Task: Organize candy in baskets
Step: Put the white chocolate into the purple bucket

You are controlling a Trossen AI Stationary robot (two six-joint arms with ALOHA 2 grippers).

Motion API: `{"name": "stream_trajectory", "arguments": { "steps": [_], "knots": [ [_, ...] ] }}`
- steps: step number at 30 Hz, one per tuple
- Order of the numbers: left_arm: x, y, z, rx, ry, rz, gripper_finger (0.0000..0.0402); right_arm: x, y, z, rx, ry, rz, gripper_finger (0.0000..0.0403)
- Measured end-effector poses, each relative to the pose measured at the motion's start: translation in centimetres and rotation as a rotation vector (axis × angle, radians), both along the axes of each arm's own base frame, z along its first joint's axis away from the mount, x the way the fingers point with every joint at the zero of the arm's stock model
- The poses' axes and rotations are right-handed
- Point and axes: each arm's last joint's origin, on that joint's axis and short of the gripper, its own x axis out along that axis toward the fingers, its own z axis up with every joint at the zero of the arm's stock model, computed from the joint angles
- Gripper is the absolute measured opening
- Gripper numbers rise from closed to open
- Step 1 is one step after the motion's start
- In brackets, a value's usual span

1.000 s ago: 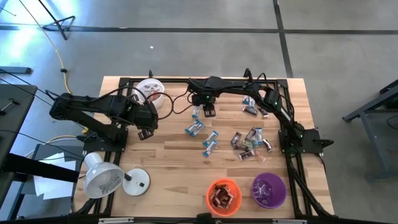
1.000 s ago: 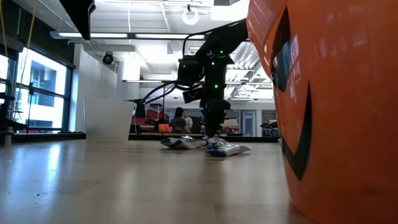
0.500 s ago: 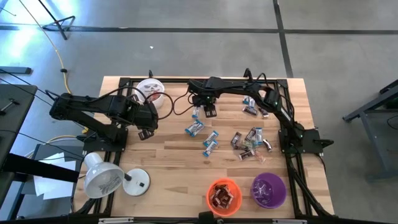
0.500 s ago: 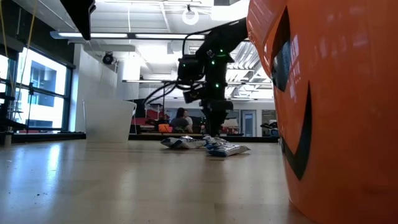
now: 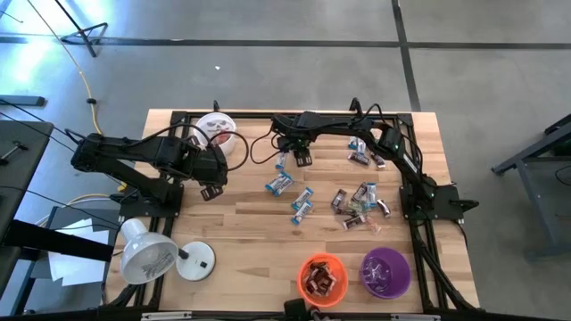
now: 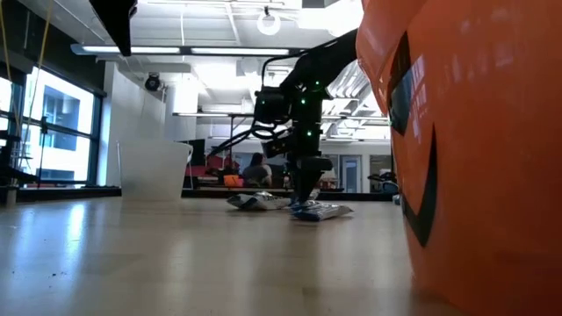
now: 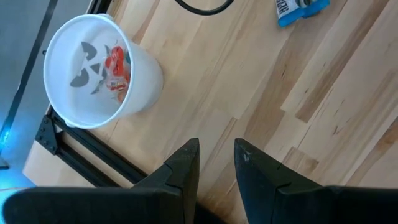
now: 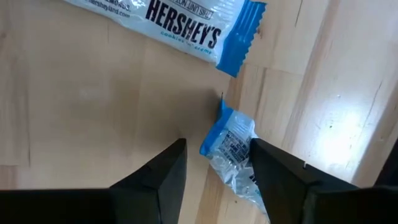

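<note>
My right gripper [image 8: 214, 165] stands open over the table's far middle [image 5: 301, 159], pointing down. One small blue-and-white candy [image 8: 229, 148] lies flat on the wood between its fingers, close beside one finger. A longer blue-and-white candy [image 8: 168, 22] lies just beyond. More candy [image 5: 302, 201] is scattered at mid-table. My left gripper [image 7: 216, 155] hangs above bare wood at the left [image 5: 210, 190], its fingers a narrow gap apart, holding nothing. The white basket [image 7: 146, 78] holds red-wrapped candy [image 7: 115, 67]. The orange basket [image 5: 321, 278] and the purple basket [image 5: 385, 272] stand at the near edge.
A white lamp [image 5: 147, 254] with a round base stands at the near left corner. A black cable [image 5: 259, 152] loops above the wood between the white basket and my right gripper. Another heap of candy [image 5: 359, 201] lies toward the right, and the black frame rails edge the table.
My right gripper has rolled a little at the wrist and eased down toward the small blue-and-white candy, with its fingers staying apart. The candy has kept its place.
</note>
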Motion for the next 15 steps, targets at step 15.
{"name": "stream_trajectory", "arguments": {
  "steps": [15],
  "knots": [
    [0.23,-0.05,0.03,-0.01,-0.029,0.009,0.0088,0.01,0.14,0.04,-0.015,-0.002,-0.077,0.0024]
  ]
}}
